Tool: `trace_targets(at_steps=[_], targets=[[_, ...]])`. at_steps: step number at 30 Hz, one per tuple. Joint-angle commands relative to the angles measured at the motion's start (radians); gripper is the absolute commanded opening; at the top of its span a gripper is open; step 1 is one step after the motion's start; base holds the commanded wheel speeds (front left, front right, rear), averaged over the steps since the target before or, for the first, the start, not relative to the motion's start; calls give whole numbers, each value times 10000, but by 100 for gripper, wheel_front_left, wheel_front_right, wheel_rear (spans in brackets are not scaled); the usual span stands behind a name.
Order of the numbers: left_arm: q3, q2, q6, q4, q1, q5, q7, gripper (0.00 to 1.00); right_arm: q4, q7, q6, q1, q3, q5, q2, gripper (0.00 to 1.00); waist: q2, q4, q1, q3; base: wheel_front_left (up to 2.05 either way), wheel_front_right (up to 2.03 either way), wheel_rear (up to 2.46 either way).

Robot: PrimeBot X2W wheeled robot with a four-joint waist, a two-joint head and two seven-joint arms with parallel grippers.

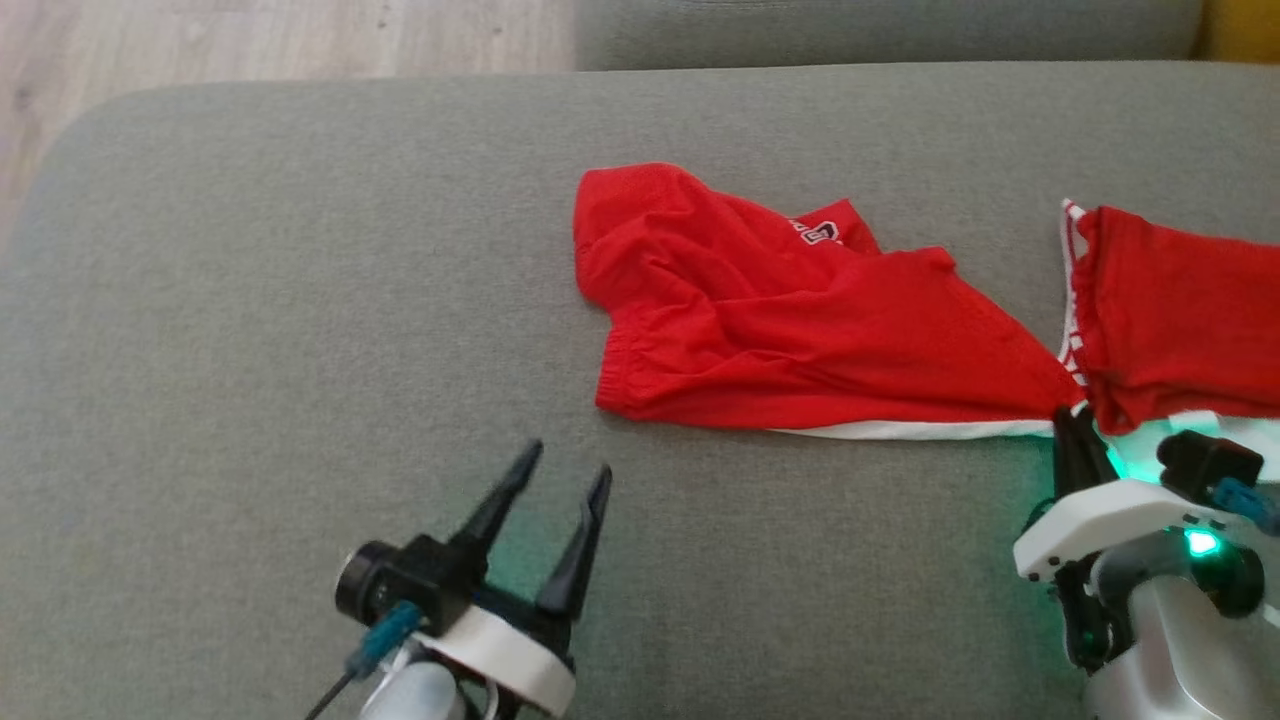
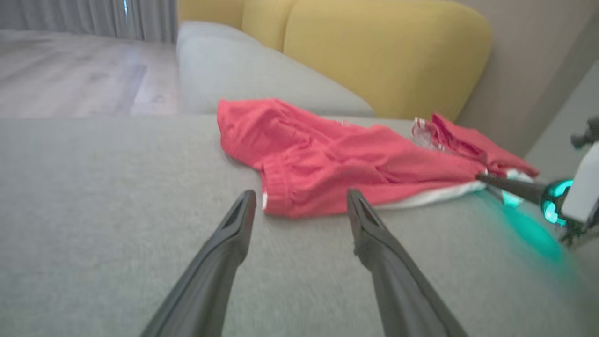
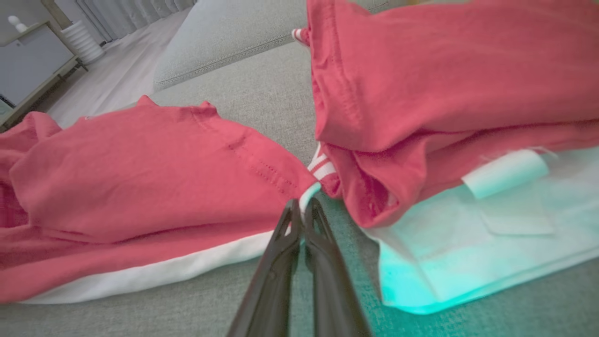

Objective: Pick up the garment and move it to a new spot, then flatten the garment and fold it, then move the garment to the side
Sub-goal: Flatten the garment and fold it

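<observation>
- Red fabric edged by a white hem [image 1: 900, 430] — the garment [image 1: 800, 320] — lies crumpled on the grey cushion [image 1: 300, 300], right of its middle and running toward its right edge. None of it looks lifted off the surface.
- Right end effector [image 1: 1072, 425] sits toward the cushion's near edge on the right. Its fingers are pressed together on the white hem, at the garment's right corner, beside a separate folded garment. The right wrist view shows the hem caught between the tips.
- Left end effector [image 1: 572, 458] hovers spread wide and empty, closer to the cushion's near edge than the garment is, just short of the gathered band at the garment's left corner.
- Judged step: the first one, picking up — the grasp looks made, the lift not yet begun.
- The next move likely calls for keeping the right hold in place without lifting, while the left end effector moves in to the gathered band. With a single pinch at the right corner, the rest of the garment would probably dangle and drag.
- The left end effector could take the gathered corner it faces, sharing the load and easing the flattening to come.
- A thin pinch on a hem may slip under a quick tug, so a slow lift seems wise.
</observation>
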Motion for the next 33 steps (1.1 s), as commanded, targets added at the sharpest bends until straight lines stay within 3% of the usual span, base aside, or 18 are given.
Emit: trace_targets(at_steps=[1,6,11,24,33], targets=[[38,381,-5,13,-704,-113,37,100,-375,10,-7,-210,356,80,-38,0,-1,-113,0,37,0,0,0],[-1082,825,-7,1335,-1728,-529,414,100,-620,153,-7,-357,678,139,-38,0,-1,-366,0,192,0,0,0],[-1548,872,-8,2331,-2557,-666,506,100,-844,263,-7,-505,862,137,-37,0,-1,-565,0,406,0,0,0],[-2164,459,6,4978,-4474,-511,371,100,-1772,578,-7,-899,1343,253,-37,0,-1,-978,0,1162,0,0,0],[-2674,119,-6,5320,-5040,-709,-57,100,-2105,670,-7,-895,1318,304,-37,0,-1,-903,0,1339,0,0,0]])
